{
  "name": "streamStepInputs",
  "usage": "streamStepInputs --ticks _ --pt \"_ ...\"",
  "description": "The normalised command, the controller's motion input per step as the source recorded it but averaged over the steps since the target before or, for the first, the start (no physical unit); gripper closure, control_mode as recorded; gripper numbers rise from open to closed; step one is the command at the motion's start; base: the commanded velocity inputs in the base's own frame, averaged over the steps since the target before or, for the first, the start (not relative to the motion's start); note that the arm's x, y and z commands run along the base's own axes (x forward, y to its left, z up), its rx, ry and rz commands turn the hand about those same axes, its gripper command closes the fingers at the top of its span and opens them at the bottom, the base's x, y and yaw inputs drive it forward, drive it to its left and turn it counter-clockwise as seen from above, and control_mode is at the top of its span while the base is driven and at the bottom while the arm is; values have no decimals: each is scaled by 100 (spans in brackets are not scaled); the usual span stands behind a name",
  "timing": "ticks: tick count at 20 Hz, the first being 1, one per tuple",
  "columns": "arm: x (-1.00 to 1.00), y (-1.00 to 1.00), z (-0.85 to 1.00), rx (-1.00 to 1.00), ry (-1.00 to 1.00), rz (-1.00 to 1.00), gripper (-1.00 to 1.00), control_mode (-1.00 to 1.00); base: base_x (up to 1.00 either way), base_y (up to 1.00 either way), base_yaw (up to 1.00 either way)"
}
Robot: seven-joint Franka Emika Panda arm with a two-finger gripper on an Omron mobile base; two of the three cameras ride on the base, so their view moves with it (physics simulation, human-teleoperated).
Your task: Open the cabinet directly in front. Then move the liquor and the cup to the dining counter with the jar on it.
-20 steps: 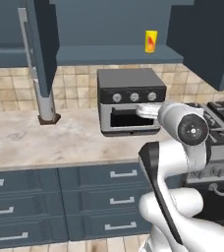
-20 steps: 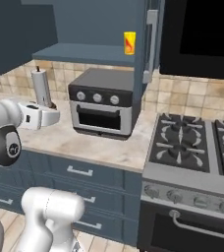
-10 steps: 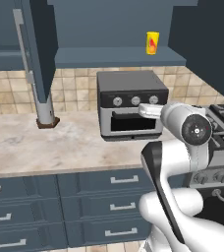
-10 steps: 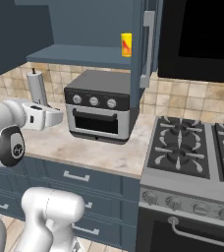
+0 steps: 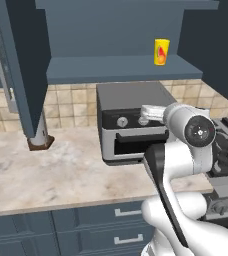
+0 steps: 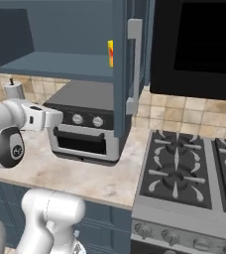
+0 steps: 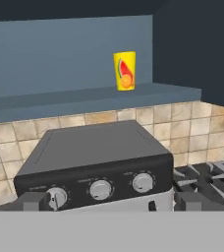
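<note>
We see the small yellow cup [image 7: 125, 71] upright on the open dark blue-grey cabinet's [image 5: 116, 67] shelf, above the grey toaster oven [image 7: 94, 165]. Our pincer [image 7: 104, 201] sits open, holding nothing.

Grey boxy toaster oven [image 5: 132, 122] with three silver knobs [image 7: 100, 189] and a front bar handle sits on the beige marbled stone counter [image 5: 61, 175], back near the beige tiled backsplash [image 7: 182, 123]. Silver gas stove [image 6: 184, 168] with dark iron grates stands just beside the counter, to the oven's right. Black flat panel [image 6: 199, 44] hangs above the stove. Dark blue lower drawers [image 5: 86, 230] with silver pulls below the counter.
</note>
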Motion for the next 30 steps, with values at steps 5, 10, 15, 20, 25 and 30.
streamStepInputs --ticks 5,10,15,20,25,30 --pt "0 0 0 0 0 0 -100 100 37 -20 -5" --pt "0 0 0 0 0 0 -100 100 34 -12 0" --pt "0 0 0 0 0 0 -100 100 31 -23 -6" --pt "0 0 0 0 0 0 -100 100 31 -31 -6" --pt "0 -1 2 0 0 0 -100 -100 1 -2 0" --pt "12 -3 73 5 7 -1 -100 -100 0 0 0"
